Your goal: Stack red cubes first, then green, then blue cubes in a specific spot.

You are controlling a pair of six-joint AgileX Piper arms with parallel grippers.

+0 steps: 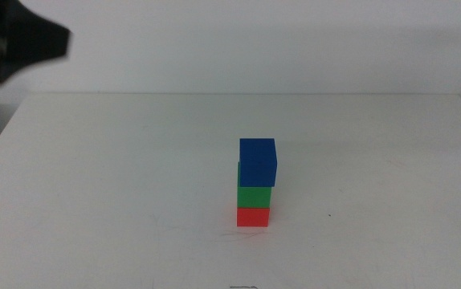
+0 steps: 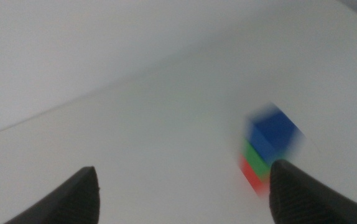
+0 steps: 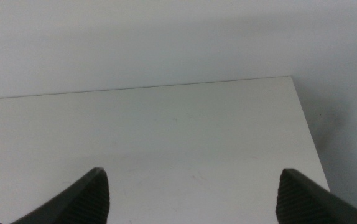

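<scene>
The left gripper (image 2: 181,186) is seen spread wide with nothing held, lifted clear of the table (image 1: 118,177) near its far left corner, and the right gripper (image 3: 194,190) is likewise gaped and empty, out of the middle view. The stack is found mid-table: the red cube (image 1: 253,217) at the bottom, the green cube (image 1: 254,197) on it, and the blue cube (image 1: 259,162) on top, set slightly askew.
</scene>
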